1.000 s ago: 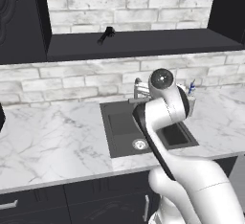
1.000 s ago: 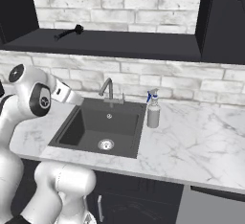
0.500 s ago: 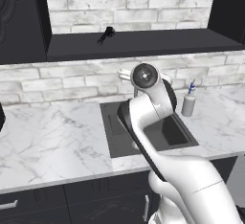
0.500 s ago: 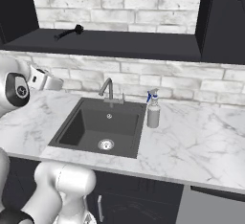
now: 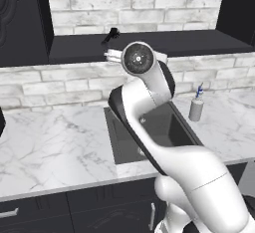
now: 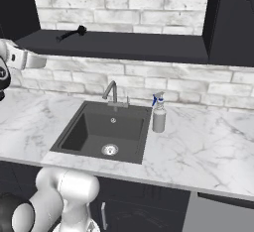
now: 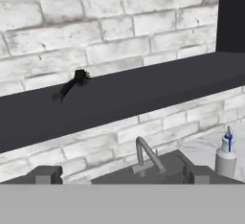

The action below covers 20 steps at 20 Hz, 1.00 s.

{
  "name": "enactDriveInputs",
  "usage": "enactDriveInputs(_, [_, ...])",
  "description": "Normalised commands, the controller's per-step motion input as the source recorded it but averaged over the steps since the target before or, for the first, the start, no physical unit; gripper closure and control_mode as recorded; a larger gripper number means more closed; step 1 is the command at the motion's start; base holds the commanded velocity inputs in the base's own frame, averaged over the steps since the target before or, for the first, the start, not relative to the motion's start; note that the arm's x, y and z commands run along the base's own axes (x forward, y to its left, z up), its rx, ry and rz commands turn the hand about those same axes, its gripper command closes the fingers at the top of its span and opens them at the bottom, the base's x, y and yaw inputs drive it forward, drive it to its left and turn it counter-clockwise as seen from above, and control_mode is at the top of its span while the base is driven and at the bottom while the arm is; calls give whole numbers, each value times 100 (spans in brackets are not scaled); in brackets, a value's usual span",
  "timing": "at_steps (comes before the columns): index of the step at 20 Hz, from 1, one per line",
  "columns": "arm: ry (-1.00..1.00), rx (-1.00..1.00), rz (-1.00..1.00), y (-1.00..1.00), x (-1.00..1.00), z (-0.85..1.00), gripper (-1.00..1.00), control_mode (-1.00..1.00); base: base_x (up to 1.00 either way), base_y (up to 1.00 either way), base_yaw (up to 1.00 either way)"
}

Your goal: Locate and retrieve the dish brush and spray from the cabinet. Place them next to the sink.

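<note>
The black dish brush [image 5: 110,35] [image 6: 71,32] [image 7: 71,86] lies on the cabinet's long dark shelf [image 5: 189,40] [image 6: 149,45] [image 7: 153,91], toward its left part. On the white marble just right of the sink [image 6: 82,127] [image 5: 115,145] the grey spray [image 5: 195,106] [image 6: 158,115] [image 7: 226,155] stands upright. My gripper [image 7: 122,176] is open with nothing between its dark fingertips [image 7: 45,174]. It hangs left of the steel faucet [image 6: 111,93] [image 7: 146,155], at about shelf height, facing the brick wall, well short of the brush.
Tall black panels close the shelf at the left [image 5: 22,20] and at the right [image 6: 230,20]. Marble counter [image 5: 50,147] [image 6: 208,151] runs on both sides of the sink. My own arm [image 5: 149,107] covers much of the basin in the left base view.
The arm has swung up and to the left, lifting the hand from over the sink toward shelf height. Brush and spray have not moved; the jaws stayed open.
</note>
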Motion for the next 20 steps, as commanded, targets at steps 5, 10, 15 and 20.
enactDriveInputs(5, [0,-3,2,20,12,51,-100,-100,0,0,0])
enactDriveInputs(10, [4,0,-1,15,34,32,-100,-100,0,0,0])
enactDriveInputs(15, [7,-6,0,14,47,14,-100,-100,0,0,0])
enactDriveInputs(20, [24,-1,0,10,51,0,-100,-100,0,0,0])
